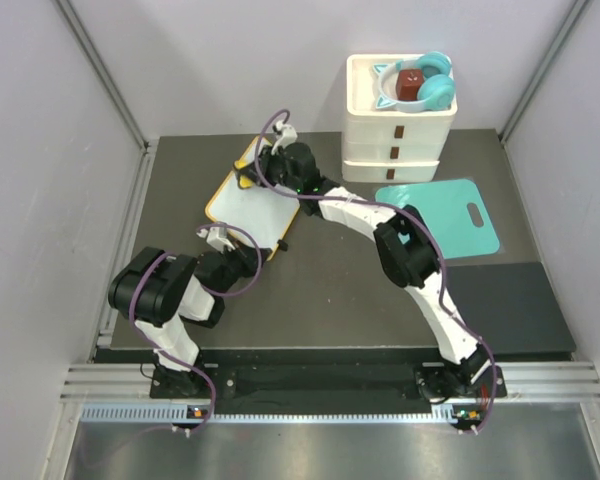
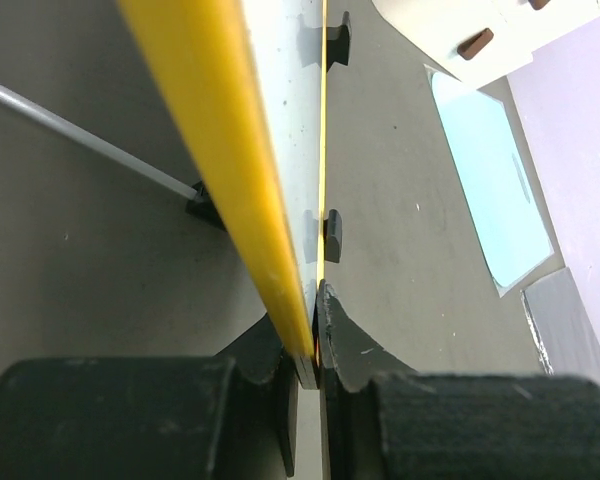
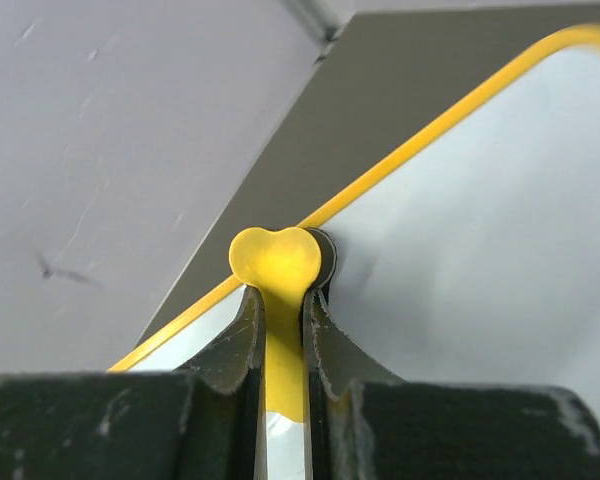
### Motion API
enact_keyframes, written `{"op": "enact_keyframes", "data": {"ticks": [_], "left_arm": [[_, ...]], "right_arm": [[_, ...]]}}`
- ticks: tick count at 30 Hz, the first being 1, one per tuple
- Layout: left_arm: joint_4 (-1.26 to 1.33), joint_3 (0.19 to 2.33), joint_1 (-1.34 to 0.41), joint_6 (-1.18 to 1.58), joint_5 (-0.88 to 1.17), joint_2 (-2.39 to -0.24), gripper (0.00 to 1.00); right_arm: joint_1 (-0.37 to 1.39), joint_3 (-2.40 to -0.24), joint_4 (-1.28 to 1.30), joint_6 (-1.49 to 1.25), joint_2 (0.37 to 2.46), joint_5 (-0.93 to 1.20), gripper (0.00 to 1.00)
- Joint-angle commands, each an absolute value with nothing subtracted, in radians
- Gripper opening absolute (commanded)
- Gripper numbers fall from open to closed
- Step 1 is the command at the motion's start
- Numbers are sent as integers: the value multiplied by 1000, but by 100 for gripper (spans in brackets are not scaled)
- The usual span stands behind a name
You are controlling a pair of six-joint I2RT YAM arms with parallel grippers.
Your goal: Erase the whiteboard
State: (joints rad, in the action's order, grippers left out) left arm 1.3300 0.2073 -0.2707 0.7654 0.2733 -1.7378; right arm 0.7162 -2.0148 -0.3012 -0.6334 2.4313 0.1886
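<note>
Right gripper [image 3: 280, 305] is closed tight on the stem of a small yellow eraser [image 3: 275, 262], whose heart-shaped head has a dark pad behind it. The pad is pressed to the whiteboard [image 3: 480, 250] just inside its orange-yellow frame, about midway along its left side. Left gripper [image 2: 312, 325] is almost fully closed too, pinching the board's near edge between its fingers, which looks like a bracing hold while the other arm wipes.

From above, the board sits slantwise on the dark table [image 1: 360, 300], left of centre, between the two grippers. A white drawer stack [image 1: 395, 135] and a teal cutting board [image 1: 445, 215] stand off to its right. The board is tipped up rather than lying flat.

Every bit of white surface I can see is blank, with no handwriting on the open face from overhead or beside the pad up close. So the wiping seems mostly done, perhaps finished. The patch under the right arm's wrist is hidden, so marks could remain there. What is left, I'd guess, is a last pass along that side, then letting go.
</note>
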Motion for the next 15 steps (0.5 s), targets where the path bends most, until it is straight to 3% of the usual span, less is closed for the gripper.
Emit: {"op": "enact_keyframes", "data": {"ticks": [1, 9, 15], "left_arm": [[1261, 177, -316, 609, 417, -1740, 0], [1239, 184, -316, 607, 413, -1735, 0], [1244, 187, -316, 607, 417, -1740, 0]], "right_arm": [[827, -1915, -117, -557, 2389, 305, 0], [841, -1777, -26, -535, 2341, 319, 0], [838, -1713, -9, -502, 2304, 161, 0]]}}
